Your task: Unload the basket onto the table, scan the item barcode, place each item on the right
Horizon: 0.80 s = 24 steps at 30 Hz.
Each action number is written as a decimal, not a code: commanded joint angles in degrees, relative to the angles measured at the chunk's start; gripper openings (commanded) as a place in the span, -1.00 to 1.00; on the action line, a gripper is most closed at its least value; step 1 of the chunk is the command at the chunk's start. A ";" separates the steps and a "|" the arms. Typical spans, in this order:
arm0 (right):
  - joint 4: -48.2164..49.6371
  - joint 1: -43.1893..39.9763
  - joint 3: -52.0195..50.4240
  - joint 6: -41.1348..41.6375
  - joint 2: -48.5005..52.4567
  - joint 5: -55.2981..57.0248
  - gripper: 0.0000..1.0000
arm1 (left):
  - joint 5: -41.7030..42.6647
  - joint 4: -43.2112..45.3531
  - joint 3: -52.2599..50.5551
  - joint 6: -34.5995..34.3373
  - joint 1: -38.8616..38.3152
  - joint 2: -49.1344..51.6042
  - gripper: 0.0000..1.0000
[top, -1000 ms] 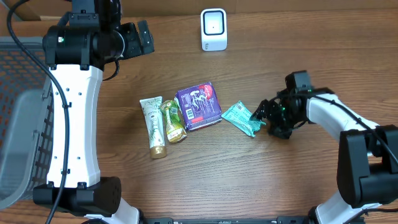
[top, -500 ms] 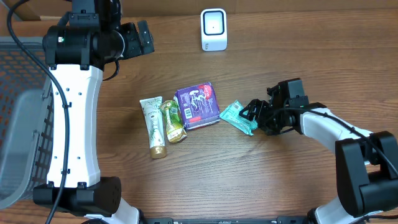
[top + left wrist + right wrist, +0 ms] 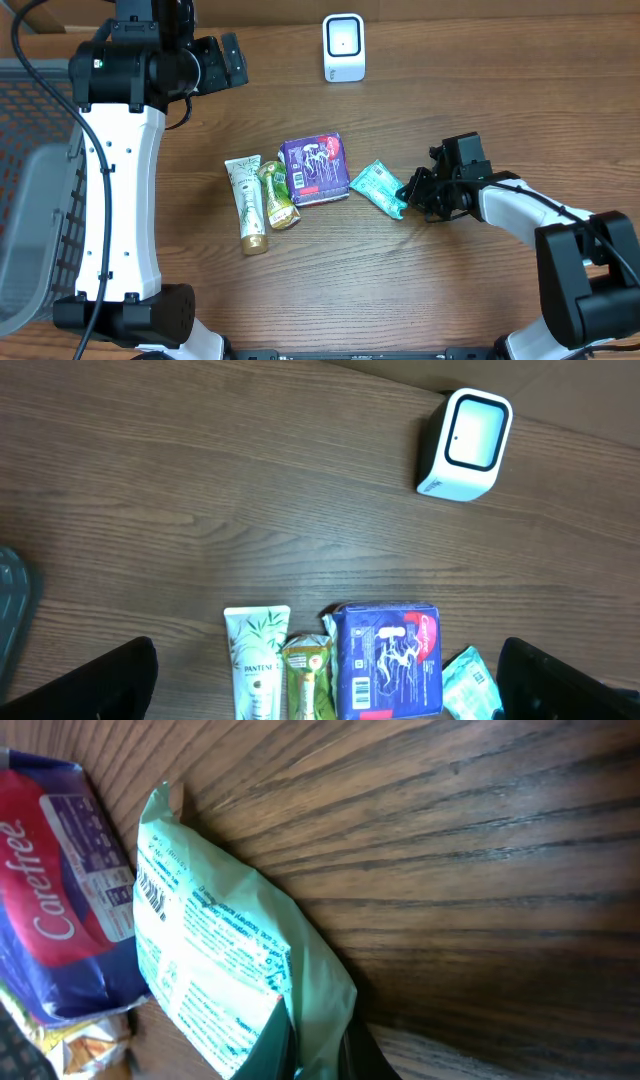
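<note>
A teal packet (image 3: 378,186) lies on the wooden table right of centre. My right gripper (image 3: 408,192) is shut on its right end. In the right wrist view the packet's (image 3: 220,960) crimped edge is pinched between the dark fingers of the right gripper (image 3: 320,1050). A white barcode scanner (image 3: 343,47) stands at the back of the table, and the left wrist view shows this scanner (image 3: 465,445) too. My left gripper (image 3: 232,62) hangs open high over the back left with nothing between its fingers (image 3: 90,680).
Left of the teal packet lie a purple Carefree pack (image 3: 317,168), a green-gold pouch (image 3: 279,195) and a white Pantene tube (image 3: 248,203), side by side. A grey wire basket (image 3: 30,200) stands at the table's left edge.
My right gripper has slid left to the teal packet and closed on its right end, nudging the packet slightly left. The left arm has not moved.
</note>
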 commanded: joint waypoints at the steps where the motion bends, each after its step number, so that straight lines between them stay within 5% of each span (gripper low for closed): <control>1: -2.40 -3.87 1.20 -8.41 0.46 -4.02 -0.93 | 0.61 0.07 0.48 1.27 -0.37 -0.07 1.00; 13: -32.79 -7.19 25.27 -33.00 -9.07 -12.20 -0.93 | 0.59 0.07 0.48 1.27 -0.37 -0.07 0.99; 24: -38.12 -4.94 36.50 -35.10 -14.67 -8.90 -0.93 | 0.59 0.07 0.48 1.25 -0.37 -0.07 1.00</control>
